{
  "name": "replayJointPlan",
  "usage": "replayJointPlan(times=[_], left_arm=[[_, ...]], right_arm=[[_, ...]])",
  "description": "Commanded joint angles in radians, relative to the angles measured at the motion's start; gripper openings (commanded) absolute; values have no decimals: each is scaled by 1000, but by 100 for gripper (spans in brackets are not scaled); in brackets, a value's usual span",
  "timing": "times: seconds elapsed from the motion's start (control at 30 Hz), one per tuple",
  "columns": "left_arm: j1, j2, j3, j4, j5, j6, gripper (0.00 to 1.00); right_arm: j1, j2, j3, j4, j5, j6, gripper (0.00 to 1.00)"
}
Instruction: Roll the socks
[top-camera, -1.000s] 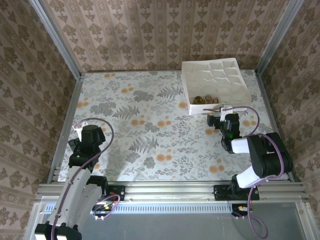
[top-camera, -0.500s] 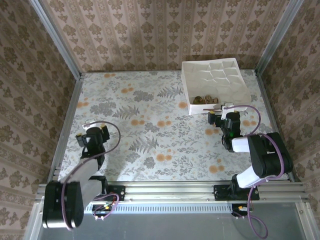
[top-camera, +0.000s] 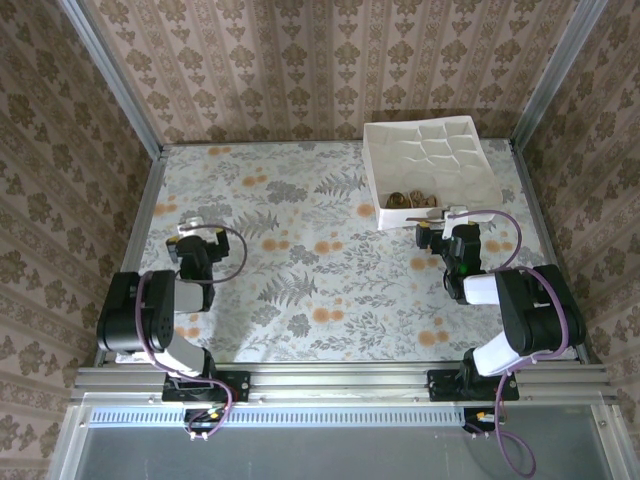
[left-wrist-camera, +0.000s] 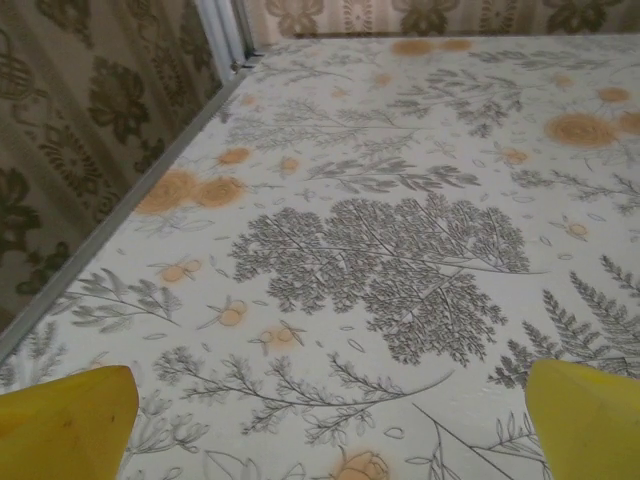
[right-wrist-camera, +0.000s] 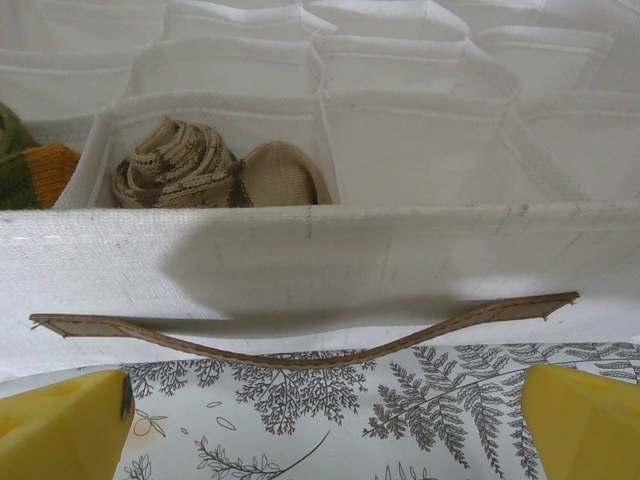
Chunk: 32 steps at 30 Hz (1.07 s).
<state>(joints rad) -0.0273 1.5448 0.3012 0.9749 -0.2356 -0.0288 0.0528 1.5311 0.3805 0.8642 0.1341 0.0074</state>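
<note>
We see both pincers wide open and empty. Left pincer (left-wrist-camera: 325, 405) hangs over bare surface (left-wrist-camera: 400, 200). Right pincer (right-wrist-camera: 320, 400) sits just short of the box (right-wrist-camera: 400, 250) front wall. Behind that wall, the argyle sock (right-wrist-camera: 190, 170) is rolled, long axis left-right, spiral facing us. Green sock (right-wrist-camera: 25, 165) is in the next cell left.

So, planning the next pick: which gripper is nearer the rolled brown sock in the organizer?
Right. The right gripper sits just outside the organizer, the rolled brown sock just behind its near wall; the left gripper is near the left edge of the table.
</note>
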Motion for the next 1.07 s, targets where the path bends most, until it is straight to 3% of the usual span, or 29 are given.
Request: replayJointPlan(times=[0.0,0.03,0.17,0.47,1.03], left_arm=[[12,6,-48,177,41,15,100],[13,27,-71,262,43,27,100],[42,27,-86,286,76,-2,100],[11,6,52,10,74,36,100],[9,6,52,6,74,37,100]], right_arm=[[-5,0,16,12,18,16,100],[-4,0,17,12,17,16,100],[-4,0,16,12,18,16,100],[-4,-1,16,10,18,16,100],[-27,0,26,-11,-34,25,100]])
